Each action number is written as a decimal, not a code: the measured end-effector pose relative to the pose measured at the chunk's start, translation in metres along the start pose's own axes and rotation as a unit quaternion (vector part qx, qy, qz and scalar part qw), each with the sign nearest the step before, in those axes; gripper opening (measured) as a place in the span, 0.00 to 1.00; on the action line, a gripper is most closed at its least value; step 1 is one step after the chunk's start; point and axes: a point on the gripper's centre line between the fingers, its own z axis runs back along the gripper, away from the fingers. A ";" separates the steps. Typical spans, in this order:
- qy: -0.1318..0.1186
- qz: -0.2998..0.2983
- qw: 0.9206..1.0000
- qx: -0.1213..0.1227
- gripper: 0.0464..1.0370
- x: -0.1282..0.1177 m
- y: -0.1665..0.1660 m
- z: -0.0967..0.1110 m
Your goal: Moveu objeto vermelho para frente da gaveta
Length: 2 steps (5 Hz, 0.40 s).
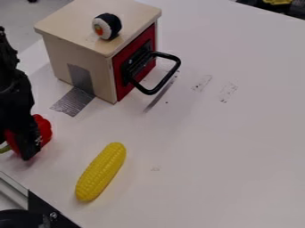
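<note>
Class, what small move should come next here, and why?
Probably securing a hold on the red pepper, before any lift: the gripper is right at it, and the pepper is off beside the corn, not in front of the drawer.

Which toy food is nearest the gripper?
The red pepper, partly hidden behind it; the yellow corn lies farther off on the table, the sushi atop the box.

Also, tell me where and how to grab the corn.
The corn is probably best gripped at its middle, from straight above, closing across its width: it lies flat on the table, long and slim, with rounded ends that might slip.
</note>
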 end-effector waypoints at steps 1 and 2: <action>-0.029 -0.004 1.000 0.010 0.85 0.011 -0.016 0.029; -0.047 -0.022 0.999 0.016 0.85 0.031 -0.052 0.060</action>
